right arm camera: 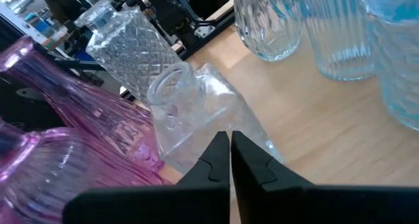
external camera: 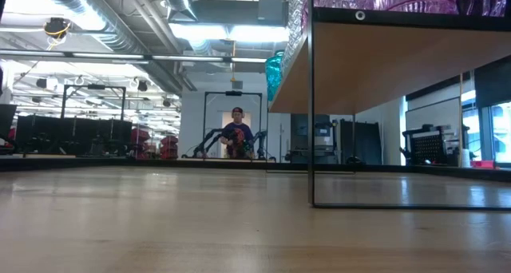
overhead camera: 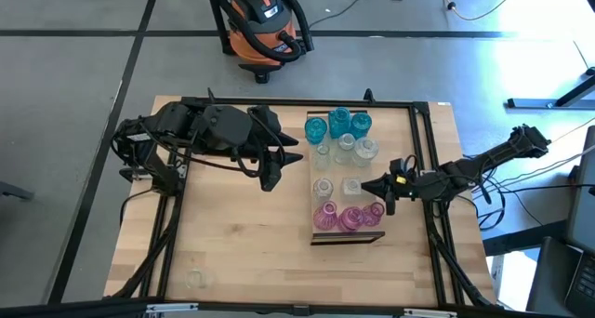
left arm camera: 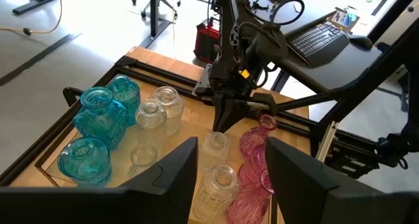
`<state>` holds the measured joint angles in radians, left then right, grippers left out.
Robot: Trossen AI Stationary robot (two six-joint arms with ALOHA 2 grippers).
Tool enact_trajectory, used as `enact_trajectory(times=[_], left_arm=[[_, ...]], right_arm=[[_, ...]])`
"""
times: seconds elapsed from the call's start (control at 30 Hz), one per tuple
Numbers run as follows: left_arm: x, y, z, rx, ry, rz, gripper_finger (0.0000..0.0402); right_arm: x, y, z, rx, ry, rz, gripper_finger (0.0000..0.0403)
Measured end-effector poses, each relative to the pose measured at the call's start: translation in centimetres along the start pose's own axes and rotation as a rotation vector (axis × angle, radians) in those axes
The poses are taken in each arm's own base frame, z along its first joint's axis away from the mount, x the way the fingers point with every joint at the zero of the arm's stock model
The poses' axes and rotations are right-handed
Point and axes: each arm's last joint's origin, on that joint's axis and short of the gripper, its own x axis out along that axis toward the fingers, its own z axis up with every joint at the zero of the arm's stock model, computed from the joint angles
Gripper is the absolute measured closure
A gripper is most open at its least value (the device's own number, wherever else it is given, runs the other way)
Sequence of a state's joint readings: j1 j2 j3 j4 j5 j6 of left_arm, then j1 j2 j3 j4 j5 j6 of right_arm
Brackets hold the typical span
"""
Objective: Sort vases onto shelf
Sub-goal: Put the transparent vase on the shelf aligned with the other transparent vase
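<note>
The right gripper point(overhead camera: 384, 190) is pinched together, empty, with its tips right up against the small clear vase point(overhead camera: 351, 186) on the shelf point(overhead camera: 316, 199); the vase stands upright just ahead; the left gripper point(overhead camera: 271, 178), half-open, waits further off.

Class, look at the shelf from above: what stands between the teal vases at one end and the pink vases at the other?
Clear vases: they fill the stretch between the teal vases and the pink vases, as the high view shows.

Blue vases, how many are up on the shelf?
3, all clustered at the shelf's far end: one on the left, one in the middle, one on the right. None seem hidden.
</note>
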<state>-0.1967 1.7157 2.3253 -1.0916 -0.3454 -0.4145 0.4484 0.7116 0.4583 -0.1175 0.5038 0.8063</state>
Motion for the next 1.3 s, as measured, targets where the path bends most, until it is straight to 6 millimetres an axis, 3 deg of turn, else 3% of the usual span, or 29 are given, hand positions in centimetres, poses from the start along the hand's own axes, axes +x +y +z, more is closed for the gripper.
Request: enact_trajectory(times=[0.3,0.63,1.3], left_arm=[[0.0,0.0,0.0,0.000,0.000,0.000,0.0231],[0.0,0.0,0.0,-0.001,0.000,0.000,0.0231],[-0.3,-0.9,-0.4,0.013,0.006,-0.029,0.0231]], right_arm=[[0.1,0.0,0.1,-0.014,0.011,0.018,0.0403],[0.7,-0.6,1.6,-0.002,-0.023,0.053,0.0403],[0.8,-0.3,1.9,0.004,0.010,0.145,0.0403]])
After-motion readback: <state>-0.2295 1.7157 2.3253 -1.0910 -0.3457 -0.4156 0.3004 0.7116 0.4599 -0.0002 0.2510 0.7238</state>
